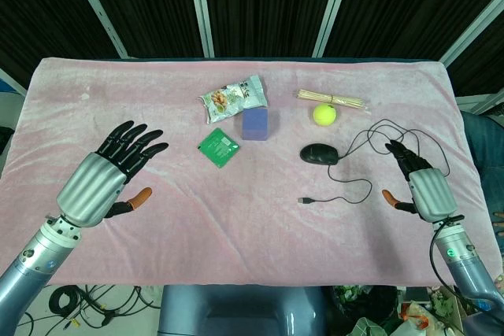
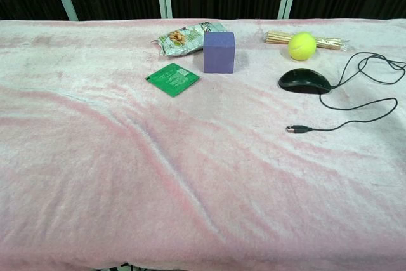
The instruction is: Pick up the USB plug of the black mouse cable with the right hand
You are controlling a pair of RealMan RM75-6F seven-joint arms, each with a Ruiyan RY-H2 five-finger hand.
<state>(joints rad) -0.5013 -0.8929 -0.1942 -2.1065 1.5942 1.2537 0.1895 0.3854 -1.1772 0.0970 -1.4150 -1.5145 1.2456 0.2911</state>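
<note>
While the small black USB plug is lying free, the right hand is hovering nearby, fingers seemingly spread, holding nothing.

Pale pink fuzzy cloth over the surface. Black plastic computer mouse, black cable, black USB plug. Yellow-green tennis ball, purple cube block, flat green sachet with white print. Both hands silver-backed, fingers black, thumbs orange-tipped.

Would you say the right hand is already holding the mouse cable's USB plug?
No, the USB plug lies on the cloth, apart from the open right hand.
</note>
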